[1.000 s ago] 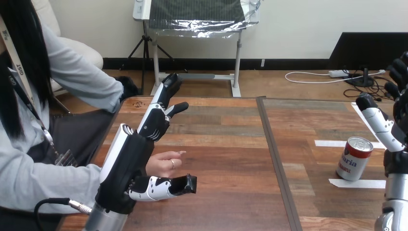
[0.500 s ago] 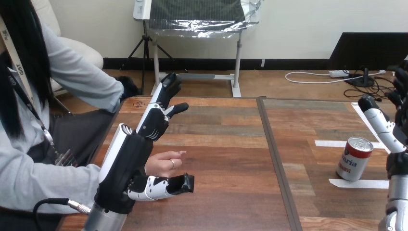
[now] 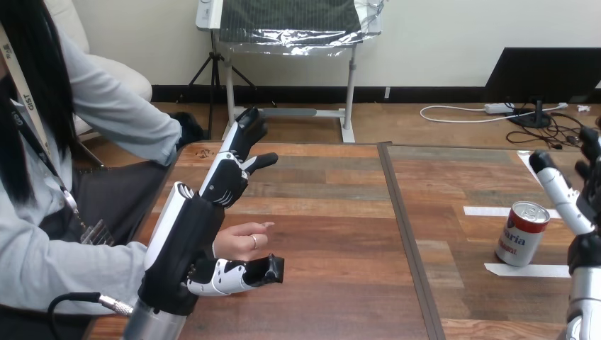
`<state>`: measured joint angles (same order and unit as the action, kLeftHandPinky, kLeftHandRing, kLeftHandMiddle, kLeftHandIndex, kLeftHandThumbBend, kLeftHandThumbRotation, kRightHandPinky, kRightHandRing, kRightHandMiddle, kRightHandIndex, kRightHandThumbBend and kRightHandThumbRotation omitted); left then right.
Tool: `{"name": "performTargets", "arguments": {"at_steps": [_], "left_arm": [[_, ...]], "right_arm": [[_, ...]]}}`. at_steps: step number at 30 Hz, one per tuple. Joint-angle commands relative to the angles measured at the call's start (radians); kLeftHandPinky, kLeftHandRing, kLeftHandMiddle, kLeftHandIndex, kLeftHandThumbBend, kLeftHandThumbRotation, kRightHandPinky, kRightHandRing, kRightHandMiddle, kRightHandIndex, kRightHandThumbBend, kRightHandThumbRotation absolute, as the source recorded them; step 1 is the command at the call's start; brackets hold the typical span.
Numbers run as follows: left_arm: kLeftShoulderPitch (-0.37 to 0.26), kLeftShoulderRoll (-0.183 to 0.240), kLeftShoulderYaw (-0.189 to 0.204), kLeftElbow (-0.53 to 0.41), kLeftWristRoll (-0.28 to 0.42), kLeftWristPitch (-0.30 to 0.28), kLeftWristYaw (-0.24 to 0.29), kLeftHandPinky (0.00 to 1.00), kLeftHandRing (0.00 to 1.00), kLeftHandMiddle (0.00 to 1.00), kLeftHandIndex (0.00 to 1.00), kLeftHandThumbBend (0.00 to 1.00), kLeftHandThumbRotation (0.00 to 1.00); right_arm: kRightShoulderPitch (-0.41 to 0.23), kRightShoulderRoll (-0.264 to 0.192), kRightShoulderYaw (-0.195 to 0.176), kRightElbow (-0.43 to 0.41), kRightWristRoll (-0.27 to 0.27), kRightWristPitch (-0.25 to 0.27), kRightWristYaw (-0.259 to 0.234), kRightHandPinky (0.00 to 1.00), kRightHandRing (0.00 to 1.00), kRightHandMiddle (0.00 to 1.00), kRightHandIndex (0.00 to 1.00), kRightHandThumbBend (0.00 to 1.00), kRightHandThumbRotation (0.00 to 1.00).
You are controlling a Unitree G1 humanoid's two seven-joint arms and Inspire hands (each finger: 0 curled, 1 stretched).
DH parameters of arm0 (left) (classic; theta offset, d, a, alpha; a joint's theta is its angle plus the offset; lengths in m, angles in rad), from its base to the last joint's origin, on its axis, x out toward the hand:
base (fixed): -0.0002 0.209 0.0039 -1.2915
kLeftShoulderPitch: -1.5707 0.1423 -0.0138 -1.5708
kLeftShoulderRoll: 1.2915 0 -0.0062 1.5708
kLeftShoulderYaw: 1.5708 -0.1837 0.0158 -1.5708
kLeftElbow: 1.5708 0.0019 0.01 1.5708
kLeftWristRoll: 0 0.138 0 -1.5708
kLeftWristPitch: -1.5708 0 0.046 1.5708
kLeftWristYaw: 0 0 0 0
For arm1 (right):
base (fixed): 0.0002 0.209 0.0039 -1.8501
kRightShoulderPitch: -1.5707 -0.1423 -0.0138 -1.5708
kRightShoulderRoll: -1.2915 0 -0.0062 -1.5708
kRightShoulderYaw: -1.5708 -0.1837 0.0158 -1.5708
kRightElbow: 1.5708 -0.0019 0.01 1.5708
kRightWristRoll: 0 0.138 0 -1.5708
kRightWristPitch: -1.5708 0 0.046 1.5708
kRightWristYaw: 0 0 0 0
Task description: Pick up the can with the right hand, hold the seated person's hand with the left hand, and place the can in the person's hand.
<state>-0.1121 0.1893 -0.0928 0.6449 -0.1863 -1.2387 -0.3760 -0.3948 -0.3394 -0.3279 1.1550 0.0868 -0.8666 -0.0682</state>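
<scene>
Near the counter's [image 3: 340,212] right edge, a red-and-white, silver-topped can [image 3: 522,234] stands upright just beside the right hand [image 3: 563,195], fingers spread wide.

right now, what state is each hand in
Left hand: open, beside the person's hand.
Right hand: open, empty, beside the red-and-white metal can.

Bright, even light; the worktop [image 3: 333,234] carries a soft sheen, and the can [image 3: 522,234] near its right edge glints on top.

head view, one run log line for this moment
can upright, untouched | right hand open, beside can | left hand open, beside person's hand, no grip
</scene>
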Motion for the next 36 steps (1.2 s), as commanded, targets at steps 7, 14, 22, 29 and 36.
{"name": "performTargets", "arguments": {"at_steps": [7, 14, 22, 29, 36], "left_arm": [[-0.025, 0.005, 0.025, -0.052, 0.004, -0.032, 0.008, 0.81, 0.95, 1.0, 0.99, 1.0, 0.69], [-0.025, 0.004, 0.026, -0.058, 0.002, -0.034, 0.009, 0.76, 0.94, 0.99, 0.99, 1.0, 0.69], [-0.018, 0.008, 0.02, -0.071, -0.018, -0.021, -0.002, 0.75, 0.94, 0.99, 0.99, 1.0, 0.68], [-0.019, 0.012, 0.022, -0.069, -0.018, -0.029, -0.005, 0.75, 0.94, 1.0, 0.99, 1.0, 0.68], [-0.014, 0.014, 0.021, -0.077, -0.025, -0.023, -0.008, 0.75, 0.95, 1.0, 1.0, 1.0, 0.68]], "right_arm": [[-0.088, -0.039, 0.02, 0.035, -0.036, 0.046, -0.014, 0.96, 0.96, 0.92, 0.98, 1.0, 0.55], [-0.089, -0.041, 0.029, 0.058, -0.052, 0.063, -0.022, 0.98, 0.97, 0.93, 0.98, 1.0, 0.54], [-0.086, -0.037, 0.037, 0.078, -0.07, 0.11, -0.034, 0.97, 0.97, 0.94, 0.99, 1.0, 0.55], [-0.083, -0.036, 0.049, 0.089, -0.088, 0.134, -0.059, 0.94, 0.96, 0.93, 0.99, 1.0, 0.56], [-0.077, -0.032, 0.055, 0.094, -0.094, 0.16, -0.057, 0.93, 0.96, 0.94, 0.99, 1.0, 0.56]]}}
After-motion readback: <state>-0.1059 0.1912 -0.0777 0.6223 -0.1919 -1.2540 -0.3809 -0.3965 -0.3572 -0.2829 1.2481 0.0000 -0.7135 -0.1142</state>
